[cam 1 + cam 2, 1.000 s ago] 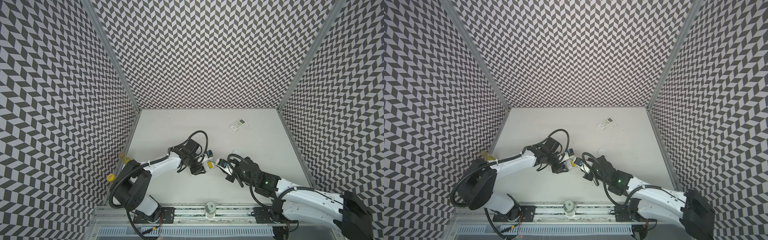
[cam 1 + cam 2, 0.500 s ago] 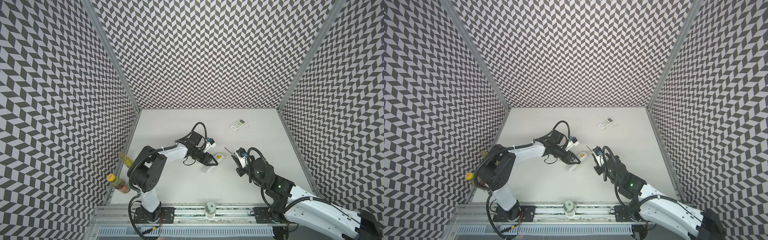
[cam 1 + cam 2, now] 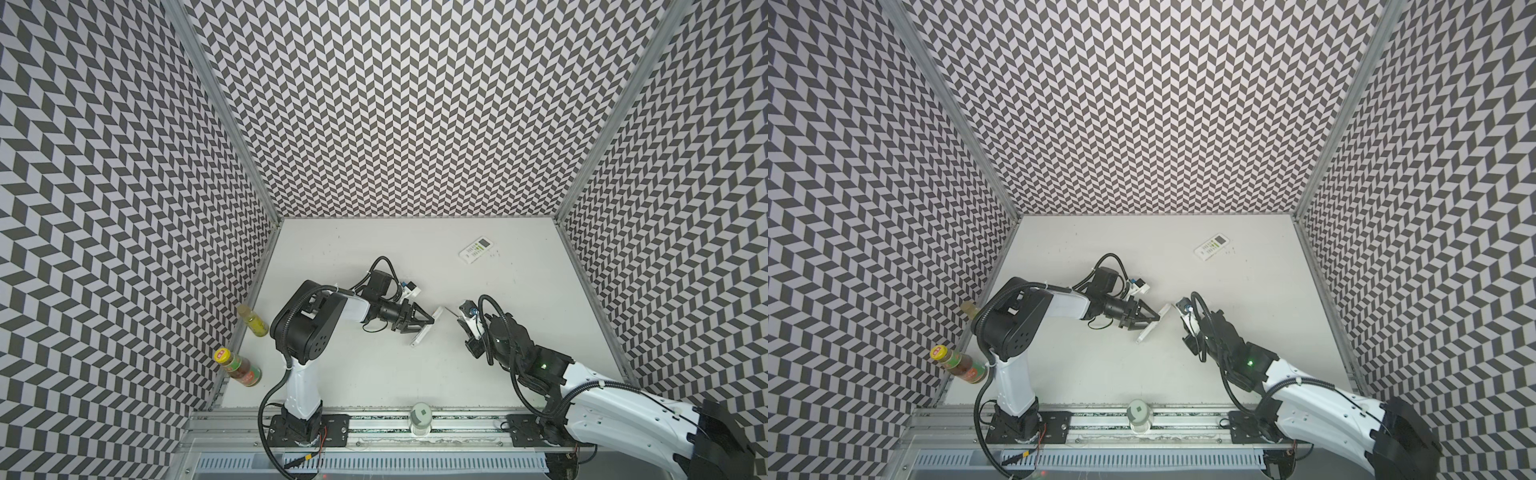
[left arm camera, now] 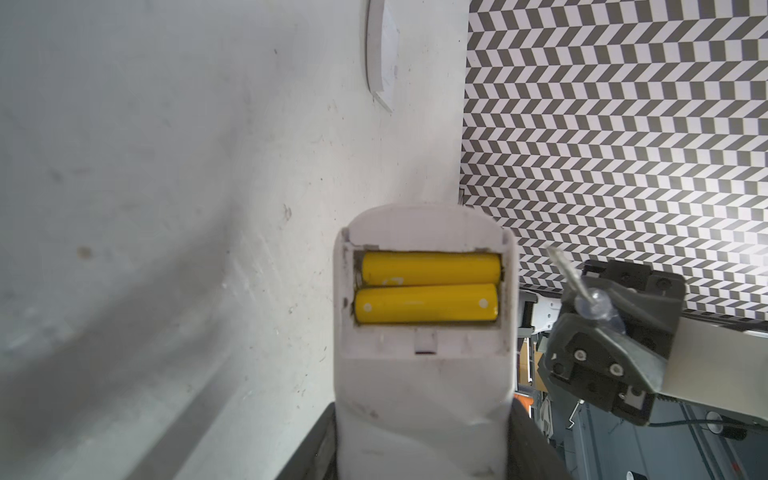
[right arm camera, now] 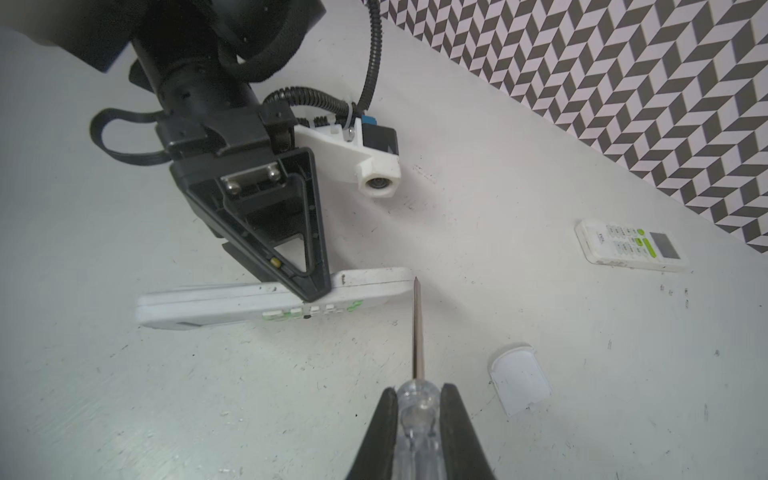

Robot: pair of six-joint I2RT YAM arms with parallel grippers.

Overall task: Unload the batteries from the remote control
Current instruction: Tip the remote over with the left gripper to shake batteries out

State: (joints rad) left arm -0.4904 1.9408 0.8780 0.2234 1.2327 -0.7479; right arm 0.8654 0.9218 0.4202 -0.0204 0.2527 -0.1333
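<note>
Tbl (image 3: 374, 374): far remote (image 3: 478, 249), batt cover (image 5: 519, 382).

White arms (image 3: 300, 386), black joints (image 3: 307, 332), ribbed cables (image 5: 376, 54)

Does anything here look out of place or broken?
The remote in the left fingers has its cover off, baring two yellow batteries; the cover lies loose on the table. Odd for a remote, but nothing looks broken.

Gripped end of remote (image 4: 424, 395), apparently off-frame
</note>
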